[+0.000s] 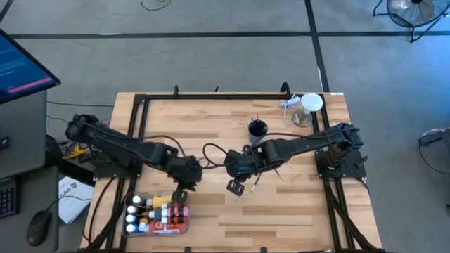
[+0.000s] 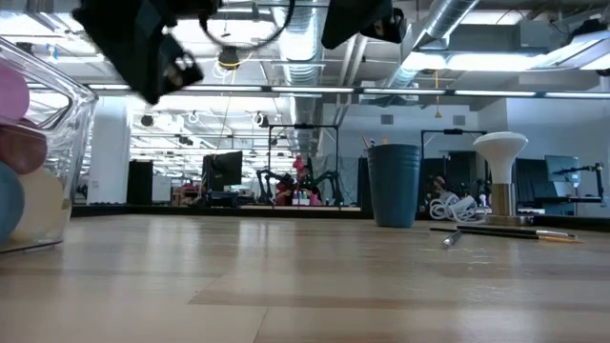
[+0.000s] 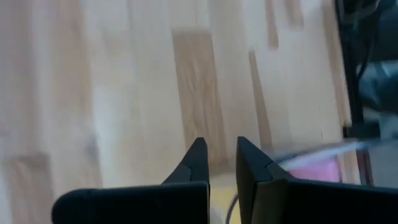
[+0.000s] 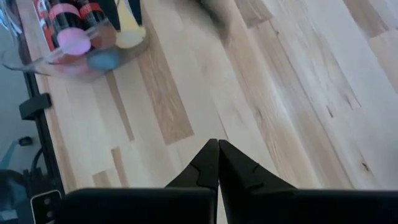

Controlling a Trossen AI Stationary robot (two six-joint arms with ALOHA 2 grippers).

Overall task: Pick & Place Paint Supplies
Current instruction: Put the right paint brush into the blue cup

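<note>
I am holding my left gripper [image 1: 181,197] above the bench [image 1: 295,211], just over the far edge of the clear tray [image 1: 133,228] at the near left corner. Its fingers [image 3: 198,163] are drawn nearly together with only a thin slit between them, and they are pinching nothing. I am holding my right gripper [image 1: 236,187] over the middle of the bench, raised off the wood, its fingers [image 4: 208,163] pressed tight together and also empty.

The paint tubes and bottles [image 1: 158,212] are lying packed side by side in the tray, with white, blue, yellow, pink and red caps showing. The tray is also showing in my right wrist view [image 4: 37,59], with a pink-capped bottle [image 4: 69,32] in it. Thin brushes [image 2: 505,232] are lying flat on the bench right of centre, near a dark blue cup [image 2: 394,184]. Behind it, toward the far right corner, a clear jar with a white lid [image 1: 309,107] is standing.
</note>
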